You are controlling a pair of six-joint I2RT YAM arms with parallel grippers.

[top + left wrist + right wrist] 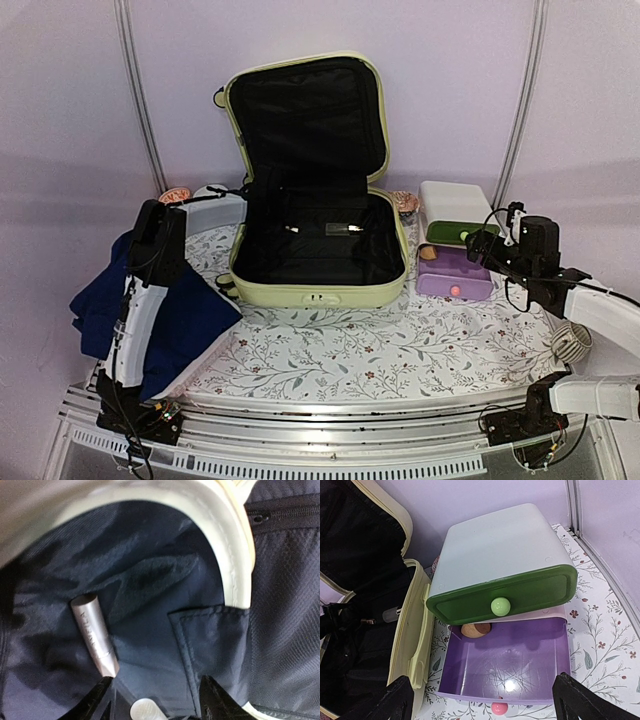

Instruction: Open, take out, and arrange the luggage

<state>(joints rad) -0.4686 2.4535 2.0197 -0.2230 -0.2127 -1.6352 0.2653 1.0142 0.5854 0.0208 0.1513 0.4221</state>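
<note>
**Left wrist view.** Left claw [156, 690] released: two black fingers [100, 700] well apart, gripping nothing. Between them, at the bottom edge, the end of one small pale cylinder [145, 711], clear of both fingers as far as shows. Just beyond the left finger, one silver tube [94, 635] with lettering along its side, lying tilted on dark fabric [150, 605]. Tube-like things counted: two. Above, one pale curved rim [220, 545]; at upper right, one black zipper [280, 515]. That rim belongs to the luggage.

**Right wrist view.** Right claw [482, 692] spread wide and empty, its two fingers at the lower corners, hovering over the open purple drawer [505, 665]. One white drawer box [495, 545] with two drawers. Green drawer [530, 592] on top, shut, with one light-green knob [500, 606]. Purple one below it, drawn out, with one pink knob [498, 709] at its front. At the back of the purple drawer, one brown oval thing [475, 630]. Just left of the box, the luggage [412, 630]: pale yellow-green shell, black lining, lying open.

**Top view.** The luggage at mid-table, open, lid upright toward the back wall, base flat on one floral cloth [330, 350]. Two arms. Left one over one blue cloth [190, 320] at the table's left side, its claw not plainly seen from here. Right one beside the drawer box, claw near the purple drawer. One white bowl [215, 210] just left of the luggage, behind the left arm.
</note>
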